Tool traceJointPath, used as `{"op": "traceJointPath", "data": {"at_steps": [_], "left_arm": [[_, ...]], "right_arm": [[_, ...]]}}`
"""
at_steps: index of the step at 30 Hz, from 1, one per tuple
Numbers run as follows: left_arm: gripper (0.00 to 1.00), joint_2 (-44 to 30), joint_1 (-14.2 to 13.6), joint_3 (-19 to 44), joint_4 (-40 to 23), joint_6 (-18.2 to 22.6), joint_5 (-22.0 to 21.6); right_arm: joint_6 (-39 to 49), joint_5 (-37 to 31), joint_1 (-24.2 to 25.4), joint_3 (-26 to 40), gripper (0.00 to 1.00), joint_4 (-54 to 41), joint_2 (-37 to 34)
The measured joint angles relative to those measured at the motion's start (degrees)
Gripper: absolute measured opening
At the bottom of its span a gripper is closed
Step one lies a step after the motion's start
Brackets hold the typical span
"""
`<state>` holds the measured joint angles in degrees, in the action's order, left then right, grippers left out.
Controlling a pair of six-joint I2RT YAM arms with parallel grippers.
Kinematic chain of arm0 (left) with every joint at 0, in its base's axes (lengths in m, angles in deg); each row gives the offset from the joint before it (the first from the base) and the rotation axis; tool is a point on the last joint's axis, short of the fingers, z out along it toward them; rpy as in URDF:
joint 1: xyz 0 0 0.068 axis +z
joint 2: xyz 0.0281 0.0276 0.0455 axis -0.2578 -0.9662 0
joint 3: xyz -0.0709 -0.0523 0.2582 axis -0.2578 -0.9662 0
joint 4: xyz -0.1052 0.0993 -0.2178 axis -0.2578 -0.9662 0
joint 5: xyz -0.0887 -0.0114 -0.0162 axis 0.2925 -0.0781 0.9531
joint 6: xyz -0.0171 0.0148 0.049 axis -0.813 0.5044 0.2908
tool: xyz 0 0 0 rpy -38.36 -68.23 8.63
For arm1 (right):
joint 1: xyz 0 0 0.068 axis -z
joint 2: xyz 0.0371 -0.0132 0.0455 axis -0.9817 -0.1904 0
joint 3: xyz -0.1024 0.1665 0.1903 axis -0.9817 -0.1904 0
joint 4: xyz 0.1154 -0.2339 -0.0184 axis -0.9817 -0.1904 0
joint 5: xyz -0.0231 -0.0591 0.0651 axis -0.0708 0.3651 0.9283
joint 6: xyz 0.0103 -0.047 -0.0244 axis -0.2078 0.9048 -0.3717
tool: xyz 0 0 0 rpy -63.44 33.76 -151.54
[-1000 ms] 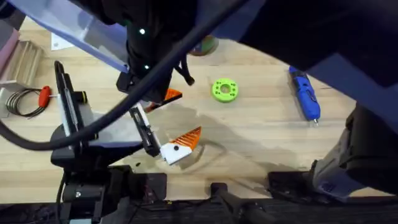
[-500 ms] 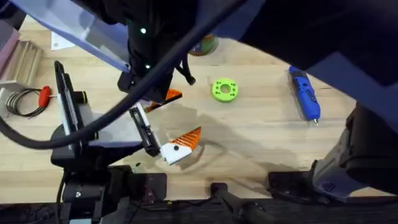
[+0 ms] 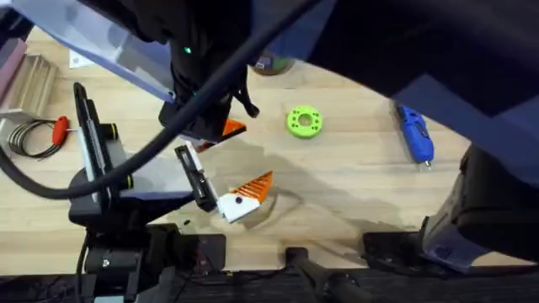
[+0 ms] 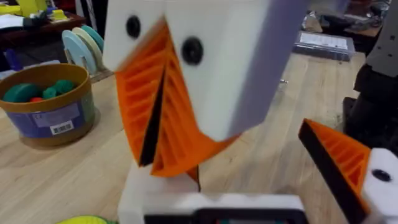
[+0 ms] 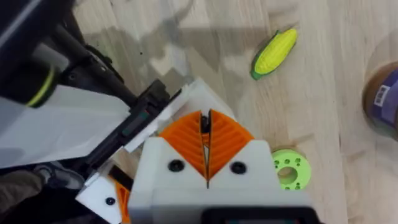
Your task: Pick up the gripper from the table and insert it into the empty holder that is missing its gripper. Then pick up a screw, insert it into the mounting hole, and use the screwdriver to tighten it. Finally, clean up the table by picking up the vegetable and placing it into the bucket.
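Orange pads pinched shut over the white holder, left of the green disc.

Wooden table (image 3: 354,185) carries everything. Left of the green disc (image 3: 305,120) and nearer the arm bases sits the left gripper (image 3: 248,195); whether it is open or closed cannot be told. Its white holder (image 4: 146,190) lies just under the right gripper (image 5: 206,149). That gripper hangs just left of the disc, its ribbed pads (image 4: 180,124) pressed together with nothing held, tilted and close above the holder, though contact between them cannot be judged. A bucket (image 4: 50,106) with green pieces inside stands behind the disc, a little to its left. A yellow toy corn cob (image 5: 275,53) lies on the table near the disc. Well to the right of the disc lies the blue screwdriver (image 3: 414,133), flat on the wood.
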<state>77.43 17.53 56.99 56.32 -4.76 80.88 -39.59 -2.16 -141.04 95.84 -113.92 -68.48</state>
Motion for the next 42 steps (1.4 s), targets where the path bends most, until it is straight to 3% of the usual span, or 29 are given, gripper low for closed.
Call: {"op": "traceJointPath", "data": {"at_steps": [17,18,23,24,32,42], "left_arm": [[0.985,0.0,0.0,0.0,0.0,0.01,0.0],[0.985,0.0,0.0,0.0,0.01,0.02,0.0],[0.985,0.0,0.02,0.0,-0.02,-0.05,-0.02],[0.985,0.0,0.02,0.0,-0.02,-0.04,0.0],[0.985,0.02,0.02,0.0,-0.01,0.0,0.1],[0.985,0.01,0.02,0.0,-0.02,0.0,0.17]], "right_arm": [[0.0,0.0,0.0,0.0,0.021,0.0,0.0],[-0.04,0.05,0.0,0.0,0.131,0.02,0.0],[0.27,-0.91,0.52,0.11,0.863,-0.2,0.0],[0.45,-1.17,0.89,0.26,0.93,-0.21,0.02],[-3.95,-0.58,2.94,0.35,0.957,-0.52,0.02],[-10.32,0.21,10.49,0.35,0.956,-0.8,5.8]]}}
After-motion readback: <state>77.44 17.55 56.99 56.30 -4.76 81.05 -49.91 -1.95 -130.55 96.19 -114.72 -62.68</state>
